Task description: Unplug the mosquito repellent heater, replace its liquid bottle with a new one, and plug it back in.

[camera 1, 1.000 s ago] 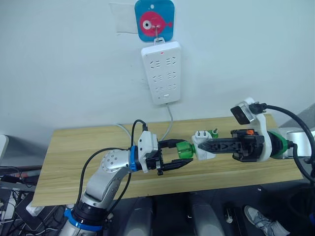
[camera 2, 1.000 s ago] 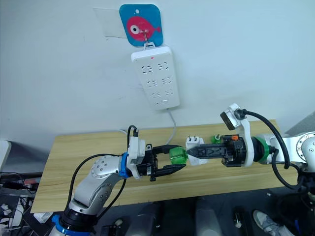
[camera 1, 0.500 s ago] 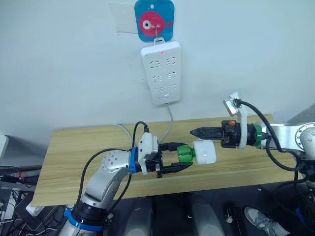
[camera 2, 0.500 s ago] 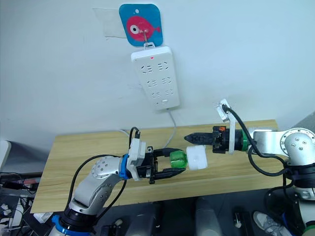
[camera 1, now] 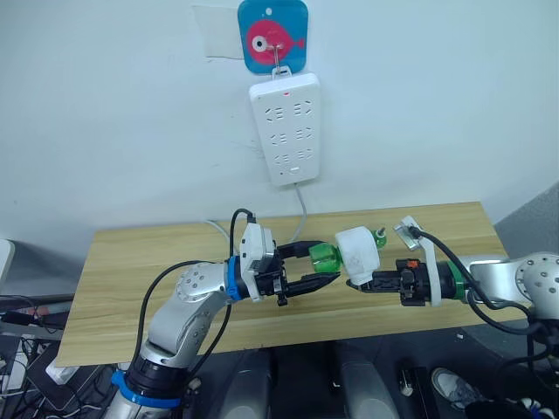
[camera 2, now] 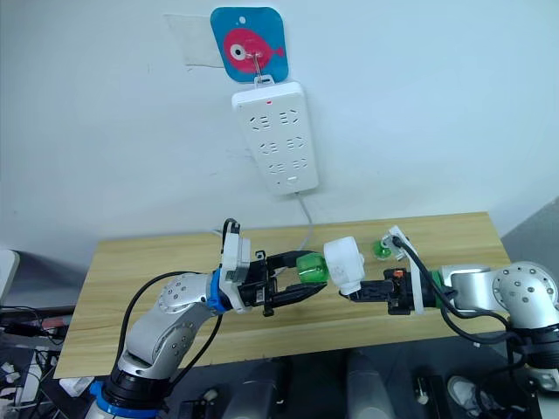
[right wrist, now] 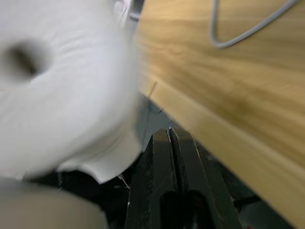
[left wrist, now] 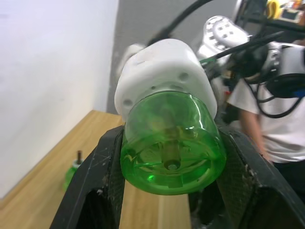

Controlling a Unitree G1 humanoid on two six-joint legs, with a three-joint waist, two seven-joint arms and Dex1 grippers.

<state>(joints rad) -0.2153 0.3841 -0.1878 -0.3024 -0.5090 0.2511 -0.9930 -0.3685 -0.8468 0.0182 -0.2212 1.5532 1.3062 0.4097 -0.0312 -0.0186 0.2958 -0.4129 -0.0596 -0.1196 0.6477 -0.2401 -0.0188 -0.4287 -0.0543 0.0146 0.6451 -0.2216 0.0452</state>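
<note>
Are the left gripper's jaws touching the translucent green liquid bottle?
Touching. The left wrist view shows the green bottle pressed between both black jaws of the left gripper, no gap either side; the white rounded plastic heater sits on its far end.

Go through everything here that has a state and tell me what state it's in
Mosquito repellent heater: unplugged, held in the air.
Green bottle: attached to the heater, gripped by the left hand.
Right hand: shut, empty, just under the heater.
Power strip: hanging on the wall, sockets empty.
</note>
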